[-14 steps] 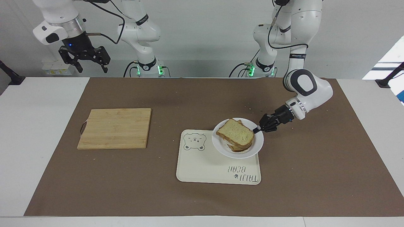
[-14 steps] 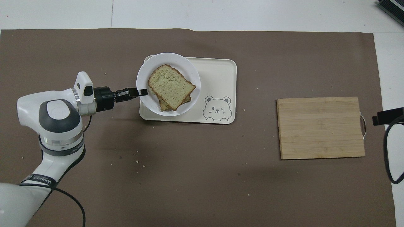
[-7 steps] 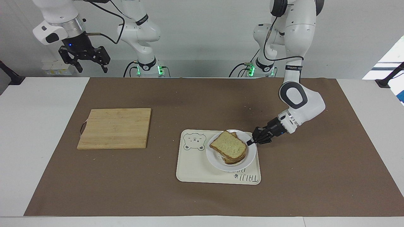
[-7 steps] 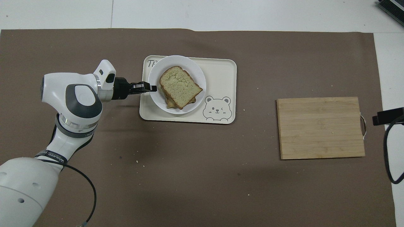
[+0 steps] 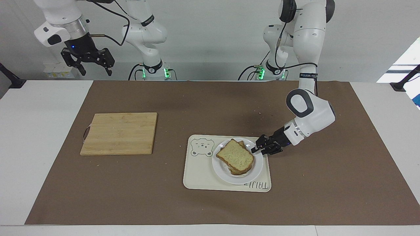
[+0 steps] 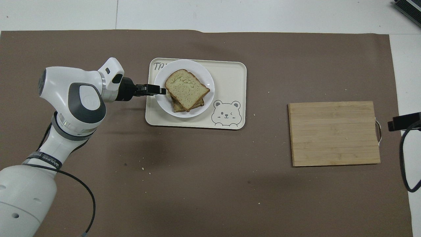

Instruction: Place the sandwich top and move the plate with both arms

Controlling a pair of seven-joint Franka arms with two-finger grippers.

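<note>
White plate (image 5: 237, 176) sat on the cream tray (image 5: 203, 175), at the tray's end toward the left arm, partly covering the printed lettering. On the plate lay a stack of bread slices, with the sandwich top (image 5: 235, 157) uppermost and slightly askew over the slice beneath it. The left gripper (image 5: 255, 149) was low at the plate's rim, on the side toward the left arm's end of the surface, with its fingers (image 6: 157, 90) opening to let go of the rim. The left arm (image 5: 308, 109) reached down to it from its base. The tray's bear drawing (image 6: 225, 114) lay beside the plate, toward the right arm's end. A wooden board (image 5: 120, 133) lay flat on the brown mat (image 5: 210, 203), well apart from the tray, toward the right arm's end. The right gripper (image 5: 88, 64) hung raised above the surface's edge nearest the robots, its fingers apart and holding nothing; the right arm waited.
</note>
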